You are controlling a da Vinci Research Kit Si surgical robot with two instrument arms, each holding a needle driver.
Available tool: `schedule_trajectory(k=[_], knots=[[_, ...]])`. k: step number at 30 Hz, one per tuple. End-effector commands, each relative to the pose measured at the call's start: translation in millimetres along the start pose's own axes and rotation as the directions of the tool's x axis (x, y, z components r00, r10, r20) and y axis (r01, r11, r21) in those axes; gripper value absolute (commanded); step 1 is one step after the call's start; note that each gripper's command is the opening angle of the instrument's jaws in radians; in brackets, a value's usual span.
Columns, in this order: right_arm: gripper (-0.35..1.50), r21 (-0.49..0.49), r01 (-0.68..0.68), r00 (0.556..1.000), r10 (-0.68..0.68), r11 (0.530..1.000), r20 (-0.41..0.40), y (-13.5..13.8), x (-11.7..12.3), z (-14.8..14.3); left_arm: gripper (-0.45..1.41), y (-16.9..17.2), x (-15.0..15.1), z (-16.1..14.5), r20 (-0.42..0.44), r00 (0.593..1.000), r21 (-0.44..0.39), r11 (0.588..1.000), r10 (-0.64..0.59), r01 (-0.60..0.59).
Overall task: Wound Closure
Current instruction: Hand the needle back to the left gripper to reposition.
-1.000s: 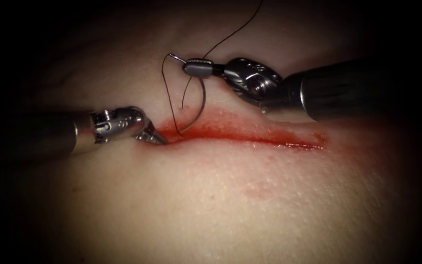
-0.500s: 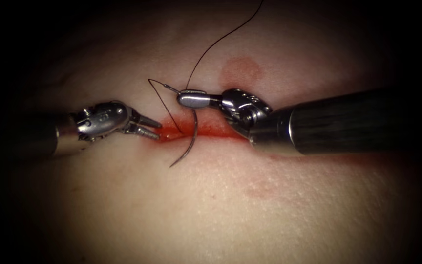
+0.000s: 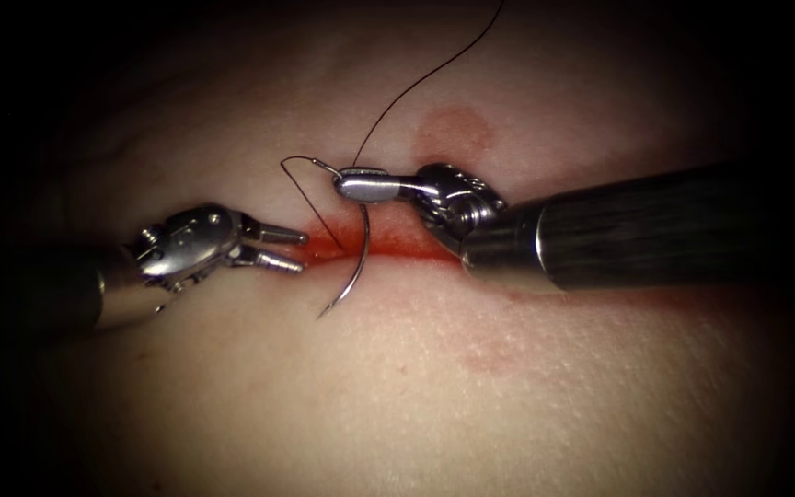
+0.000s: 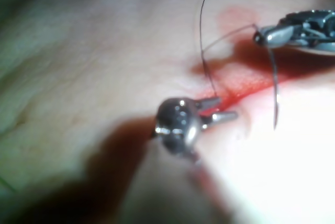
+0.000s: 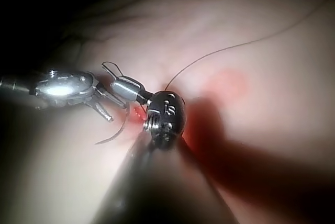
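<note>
while the cut (image 3: 388,247) lies open with red fluid (image 3: 397,241) along it and no stitch visible, closure appears barely begun. the right tool (image 3: 361,185) clamps the needle (image 3: 358,262) near its thread end; the curve hangs across the cut, tip free over the near edge, not in the tissue (image 3: 508,387). thread (image 3: 416,83) trails upward. the left tool (image 3: 282,248), jaws parted, holds nothing at the cut's left end.

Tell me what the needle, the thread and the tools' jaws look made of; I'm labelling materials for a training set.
Needle: thin curved metal, probably steel, with a dull grey glint.
Thread: fine dark filament, matte; fibre type unclear.
Right tool and left tool: polished silvery metal with bright highlights, likely steel.
</note>
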Motion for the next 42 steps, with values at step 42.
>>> schedule_trajectory(k=[42], knots=[[-0.35, 0.242, 0.259, 0.963, -0.268, 0.935, 0.007, -0.8, -1.6, 2.9, 0.39, -0.6, 1.0, 3.6, -0.077, 0.975, -0.107, 0.974, -0.209, 0.201]])
